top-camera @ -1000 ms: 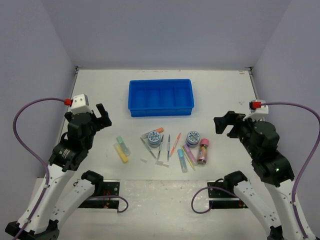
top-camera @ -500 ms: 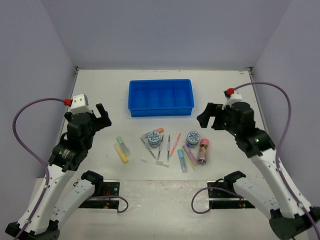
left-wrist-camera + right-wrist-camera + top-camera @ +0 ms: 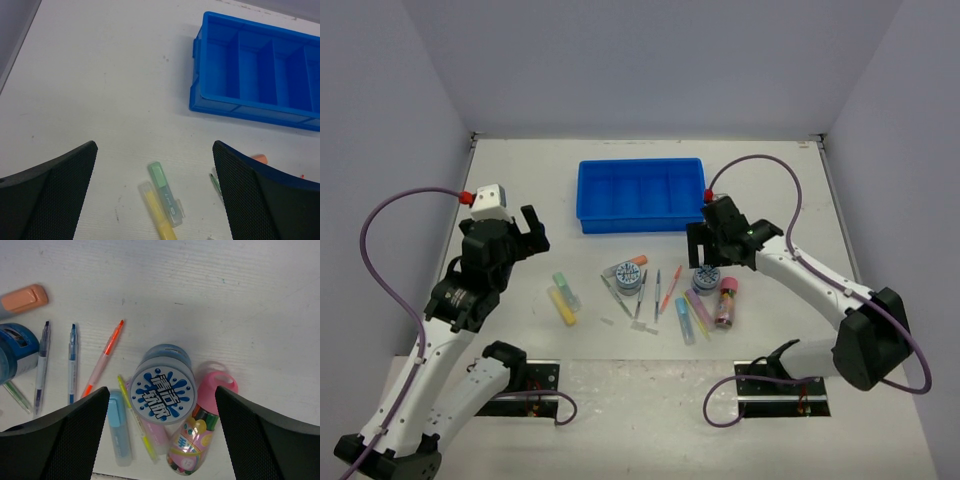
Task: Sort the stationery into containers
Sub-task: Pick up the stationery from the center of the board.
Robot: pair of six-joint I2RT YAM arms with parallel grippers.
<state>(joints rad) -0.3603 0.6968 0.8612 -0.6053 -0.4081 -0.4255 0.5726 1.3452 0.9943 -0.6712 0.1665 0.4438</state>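
- Over the round disc (image 3: 162,394) beside the pink tube (image 3: 197,437), your right jaws have just swung in, spread open; a pickup looks next.
- Left jaws hang open above the green marker (image 3: 162,185); the tray (image 3: 642,222) is empty.

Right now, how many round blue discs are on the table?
2. The left disc lies by the orange marker; the right disc sits beside the pink tube.
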